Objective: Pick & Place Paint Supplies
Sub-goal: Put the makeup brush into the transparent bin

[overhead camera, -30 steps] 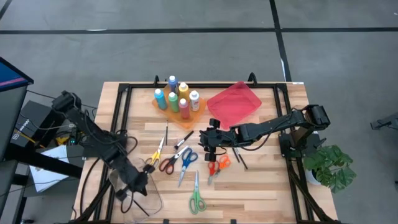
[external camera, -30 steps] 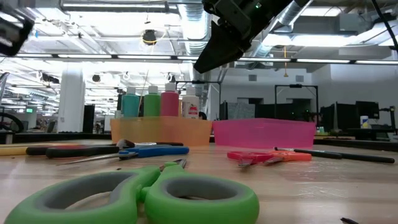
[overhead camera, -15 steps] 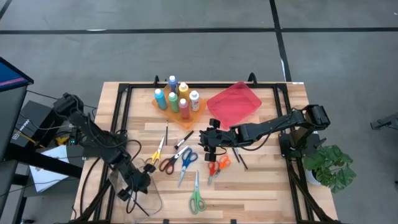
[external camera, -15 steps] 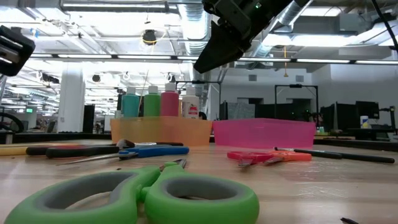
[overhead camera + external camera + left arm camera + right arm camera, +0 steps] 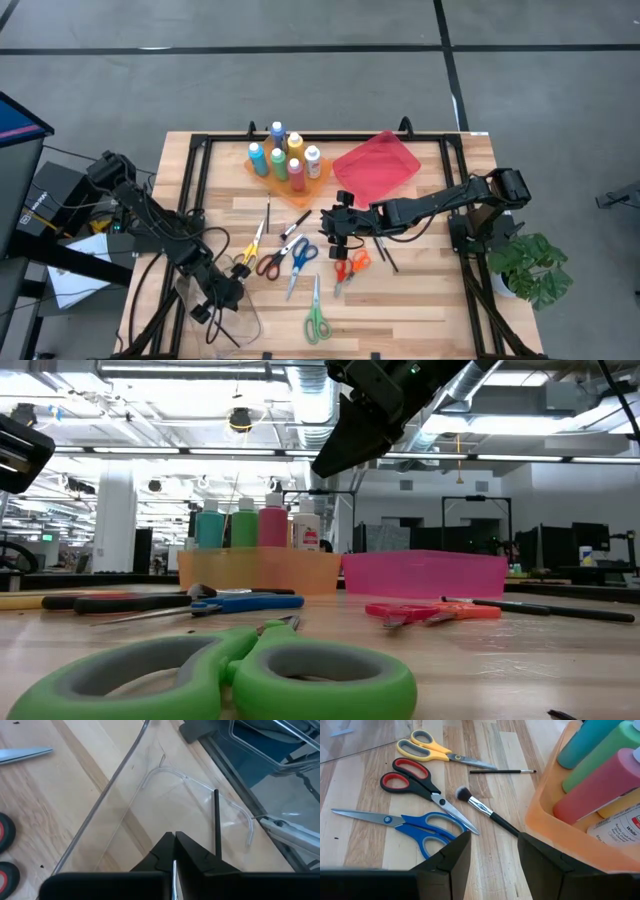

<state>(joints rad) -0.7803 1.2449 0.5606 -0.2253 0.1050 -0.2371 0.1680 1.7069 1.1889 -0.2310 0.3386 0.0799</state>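
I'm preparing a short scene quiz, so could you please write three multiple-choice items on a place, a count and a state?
1. Where do the paint bottles stand? A: a cardboard box. B: the orange tray. C: the floor.
2. How many pairs of scissors lie on the table? A: three. B: six. C: seven.
3. How is the right gripper? A: open and empty. B: shut on a bottle. C: shut on scissors.
Answers: B, they stand inside its orange wall; B, yellow, black-and-red, blue, red, orange and green pairs show; A, its fingers stand apart with nothing between.
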